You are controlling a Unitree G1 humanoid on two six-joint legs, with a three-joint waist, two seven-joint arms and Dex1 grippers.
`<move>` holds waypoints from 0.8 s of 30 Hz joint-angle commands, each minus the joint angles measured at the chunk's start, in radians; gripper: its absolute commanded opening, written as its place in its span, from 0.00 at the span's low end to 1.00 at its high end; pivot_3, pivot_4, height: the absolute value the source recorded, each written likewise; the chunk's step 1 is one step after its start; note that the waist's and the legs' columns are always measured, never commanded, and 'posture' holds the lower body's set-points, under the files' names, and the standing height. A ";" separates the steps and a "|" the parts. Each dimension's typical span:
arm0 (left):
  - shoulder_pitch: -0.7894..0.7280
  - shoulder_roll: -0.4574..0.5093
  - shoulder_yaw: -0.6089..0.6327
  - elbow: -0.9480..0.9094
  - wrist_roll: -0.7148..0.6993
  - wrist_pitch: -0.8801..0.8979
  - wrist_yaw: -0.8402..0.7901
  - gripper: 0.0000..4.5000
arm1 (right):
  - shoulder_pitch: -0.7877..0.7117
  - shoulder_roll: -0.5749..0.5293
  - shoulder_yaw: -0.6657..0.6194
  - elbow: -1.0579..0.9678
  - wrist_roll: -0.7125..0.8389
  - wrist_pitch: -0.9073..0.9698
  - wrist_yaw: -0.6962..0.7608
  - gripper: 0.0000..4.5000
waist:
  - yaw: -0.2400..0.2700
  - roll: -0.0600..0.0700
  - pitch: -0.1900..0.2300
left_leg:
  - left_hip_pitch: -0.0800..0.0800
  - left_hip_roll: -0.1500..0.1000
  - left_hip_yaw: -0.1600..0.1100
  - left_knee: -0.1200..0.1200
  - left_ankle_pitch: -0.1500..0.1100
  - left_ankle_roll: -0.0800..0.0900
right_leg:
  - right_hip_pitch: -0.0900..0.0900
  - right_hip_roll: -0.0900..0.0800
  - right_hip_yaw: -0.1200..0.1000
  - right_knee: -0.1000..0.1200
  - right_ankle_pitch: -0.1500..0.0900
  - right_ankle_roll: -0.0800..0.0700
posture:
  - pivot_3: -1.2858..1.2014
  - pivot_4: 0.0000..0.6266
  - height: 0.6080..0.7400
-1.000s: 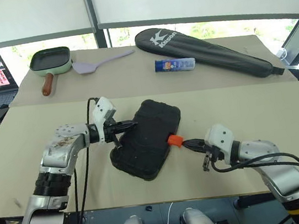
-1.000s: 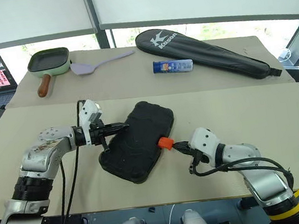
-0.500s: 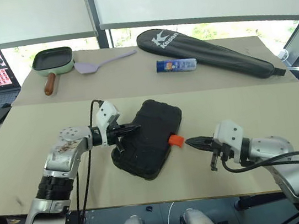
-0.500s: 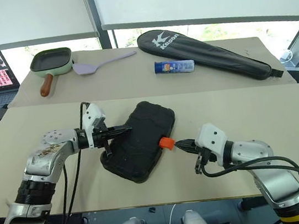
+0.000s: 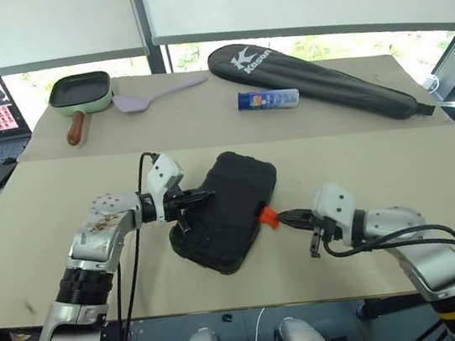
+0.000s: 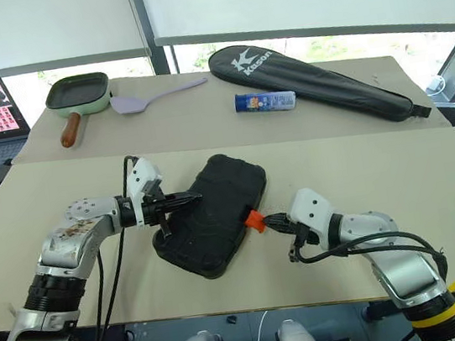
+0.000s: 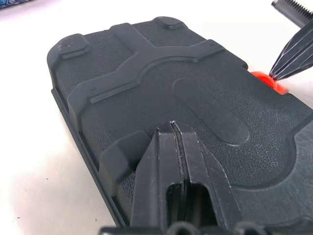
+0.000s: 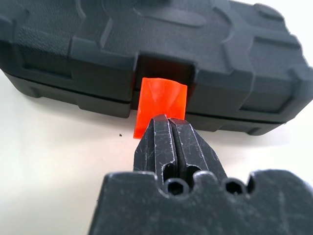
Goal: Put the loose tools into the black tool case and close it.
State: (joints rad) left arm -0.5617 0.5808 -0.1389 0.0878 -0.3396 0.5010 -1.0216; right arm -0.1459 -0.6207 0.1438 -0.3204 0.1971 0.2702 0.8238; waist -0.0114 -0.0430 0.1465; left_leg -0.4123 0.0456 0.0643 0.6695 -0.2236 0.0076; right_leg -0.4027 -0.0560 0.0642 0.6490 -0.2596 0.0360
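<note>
On the table (image 5: 62,202), one shut black tool case (image 5: 225,211) sits between two closed, empty grippers.

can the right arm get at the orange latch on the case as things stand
Probably yes: the right gripper has its shut fingers already at the orange latch of the closed black tool case, with nothing between them.

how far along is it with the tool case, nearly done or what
Nearly done. The black tool case lies lid up on the table, and no loose tools lie around it. In hand: the shut left gripper rests on the lid while the shut right gripper pushes at the orange latch. Left: snapping that latch fully flat.
</note>
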 commanded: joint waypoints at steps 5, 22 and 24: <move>0.029 0.003 -0.023 0.003 0.030 0.028 0.016 0.00 | -0.031 0.032 0.010 0.028 -0.020 -0.056 0.000 0.01 | 0.000 0.000 0.000 | 0.000 0.000 0.000 0.000 0.000 0.000 | 0.000 0.000 0.000 0.000 0.000 0.000 | 0.52 0.24 1.00; 0.059 0.007 -0.020 -0.012 0.026 0.036 0.031 0.00 | -0.088 0.116 0.044 0.070 -0.021 -0.085 0.003 0.01 | -0.003 0.001 0.000 | 0.003 0.002 0.001 0.000 0.000 0.000 | 0.001 0.002 0.001 0.001 0.000 0.000 | 0.52 0.24 1.00; 0.065 0.011 -0.018 -0.019 0.025 0.039 0.031 0.00 | -0.076 0.104 0.035 0.059 -0.017 -0.082 0.007 0.01 | -0.003 0.001 0.000 | 0.003 0.002 0.001 0.000 0.000 0.000 | 0.001 0.001 0.001 0.001 0.000 0.000 | 0.52 0.24 1.00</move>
State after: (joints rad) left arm -0.5314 0.5811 -0.1336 0.0499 -0.3399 0.5041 -0.9930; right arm -0.2230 -0.5041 0.2003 -0.2373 0.1771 0.2076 0.8278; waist -0.0140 -0.0423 0.1462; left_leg -0.4098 0.0471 0.0651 0.6690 -0.2237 0.0075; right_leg -0.4019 -0.0547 0.0655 0.6496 -0.2595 0.0356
